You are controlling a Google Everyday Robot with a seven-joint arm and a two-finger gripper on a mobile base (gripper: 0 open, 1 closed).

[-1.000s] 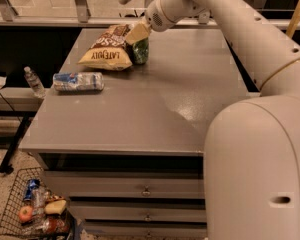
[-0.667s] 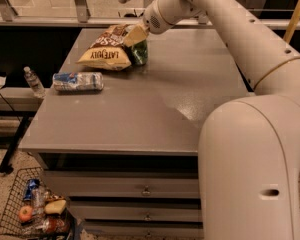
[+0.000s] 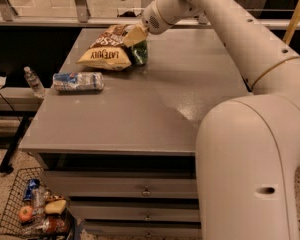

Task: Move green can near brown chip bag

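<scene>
Far back, hand (image 3: 135,37) atop green can (image 3: 139,54) beside brown chip bag (image 3: 106,52), grip unclear

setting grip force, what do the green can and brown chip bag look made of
The green can: seemingly thin metal, with a glossy dark green side; its top is hidden under the gripper, which sits right above it. The brown chip bag: likely plastic film, puffy and creased, with printed lettering and a slight sheen.

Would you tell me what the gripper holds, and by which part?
Cannot be told: the gripper sits over the top of the green can, beside the brown chip bag.
</scene>
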